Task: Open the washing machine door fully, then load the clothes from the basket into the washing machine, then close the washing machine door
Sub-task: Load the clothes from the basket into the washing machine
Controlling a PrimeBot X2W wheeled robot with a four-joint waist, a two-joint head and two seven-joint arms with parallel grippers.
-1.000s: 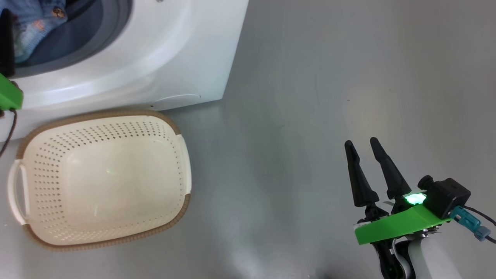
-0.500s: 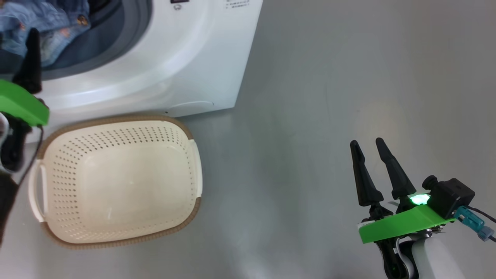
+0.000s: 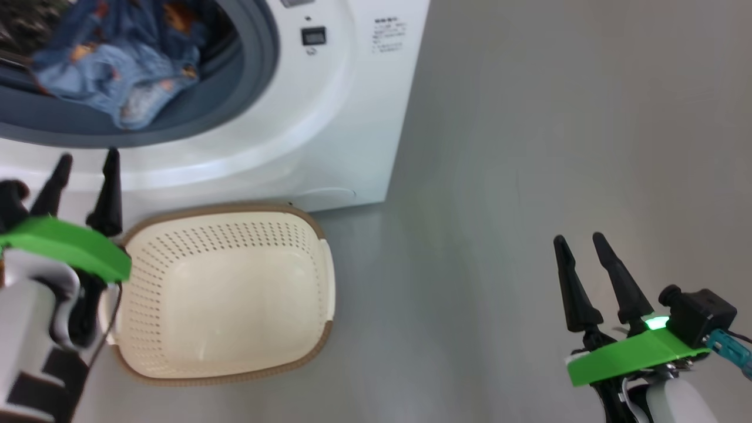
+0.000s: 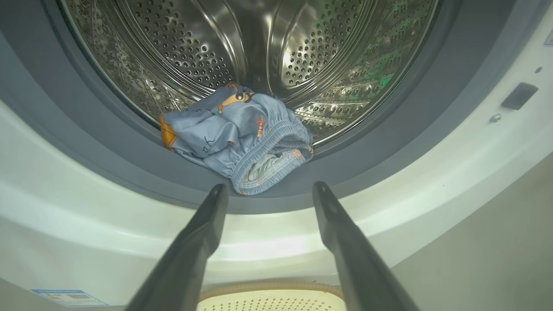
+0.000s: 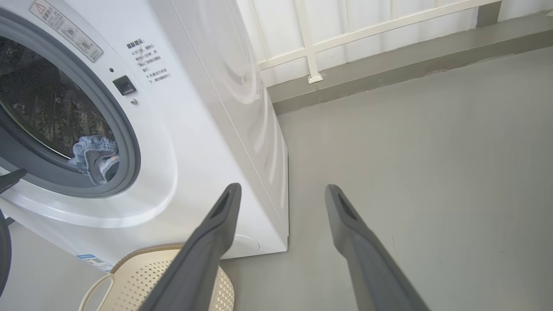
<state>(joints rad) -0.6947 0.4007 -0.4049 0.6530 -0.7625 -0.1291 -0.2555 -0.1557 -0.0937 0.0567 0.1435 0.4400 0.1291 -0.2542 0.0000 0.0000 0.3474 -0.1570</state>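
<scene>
left gripper [image 3: 86,157]: fingers spread wide, gripping nothing, pointed at washing machine [image 3: 329,117] front, just below grey rubber ring [image 4: 389,142].
right gripper [image 3: 578,238]: likewise wide apart, holding nothing, over grey floor [image 3: 499,176], well clear of machine.
light blue garment [image 4: 242,138]: bunched at steel drum [image 4: 324,52] mouth, draped over ring's lower lip.
basket [image 3: 223,208]: on floor at machine's foot, right beside left gripper.
</scene>
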